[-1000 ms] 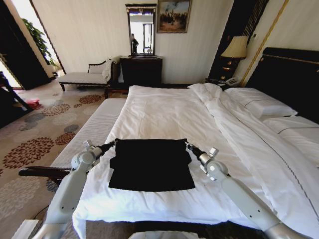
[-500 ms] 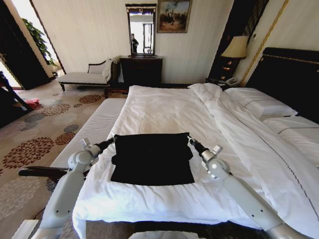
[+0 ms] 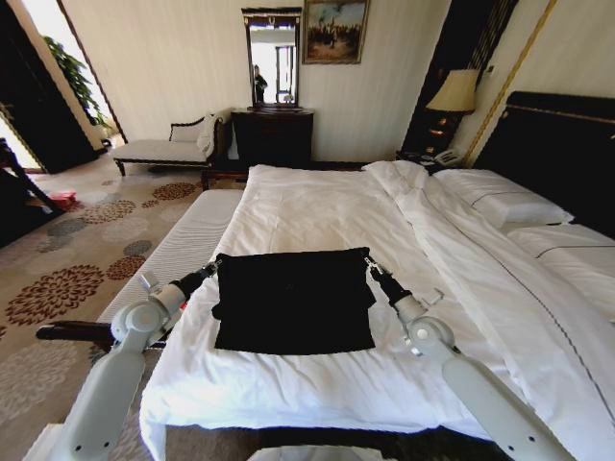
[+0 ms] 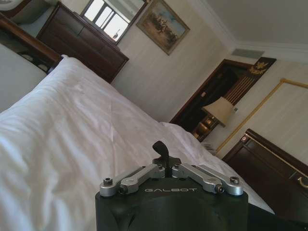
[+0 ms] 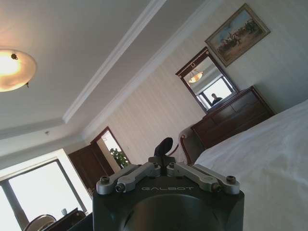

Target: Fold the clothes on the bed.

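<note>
On bed point(image 3: 317, 206): T-shirt point(image 3: 293, 303) carried farther up since second ago; clenched at far corners by left gripper point(image 3: 215, 265), right gripper point(image 3: 369, 266); fold underway.

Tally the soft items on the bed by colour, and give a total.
Black: 1, the T-shirt, folded, a gripper at each far corner.
White: 2 pillows by the headboard.
White: 1 duvet.
Total: 4.

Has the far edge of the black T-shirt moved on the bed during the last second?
Yes. The far edge of the T-shirt has moved up off the bed, carried by the left claw and the right claw.
</note>
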Robot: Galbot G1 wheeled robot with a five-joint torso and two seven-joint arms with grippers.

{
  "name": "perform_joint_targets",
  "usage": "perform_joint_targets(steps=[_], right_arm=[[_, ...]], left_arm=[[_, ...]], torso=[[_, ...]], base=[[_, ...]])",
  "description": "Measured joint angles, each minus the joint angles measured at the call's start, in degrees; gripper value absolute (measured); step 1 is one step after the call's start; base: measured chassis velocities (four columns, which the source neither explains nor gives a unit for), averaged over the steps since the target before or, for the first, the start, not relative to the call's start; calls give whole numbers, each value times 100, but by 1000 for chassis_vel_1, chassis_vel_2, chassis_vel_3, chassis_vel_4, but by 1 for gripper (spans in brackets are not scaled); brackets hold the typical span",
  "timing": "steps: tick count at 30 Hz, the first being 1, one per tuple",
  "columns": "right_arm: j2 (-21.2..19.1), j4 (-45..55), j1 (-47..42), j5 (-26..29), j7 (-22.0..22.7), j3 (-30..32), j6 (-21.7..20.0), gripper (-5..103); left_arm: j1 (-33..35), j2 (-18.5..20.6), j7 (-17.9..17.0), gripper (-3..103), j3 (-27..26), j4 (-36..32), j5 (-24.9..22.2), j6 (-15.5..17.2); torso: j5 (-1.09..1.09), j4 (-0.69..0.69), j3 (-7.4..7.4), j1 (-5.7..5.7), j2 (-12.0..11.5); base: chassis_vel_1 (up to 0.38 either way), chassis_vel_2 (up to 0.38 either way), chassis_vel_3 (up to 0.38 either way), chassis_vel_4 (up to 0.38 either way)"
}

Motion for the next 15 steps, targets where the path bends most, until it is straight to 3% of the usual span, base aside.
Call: perform_joint_targets(steps=[15], right_arm=[[132,-467,-44,311,-1343,187,453,1]], left_arm=[[158,-69,604,1,-270,-148,22,-207]], torso=[[1,0,1,1,0]], base=[[0,0,0,0]])
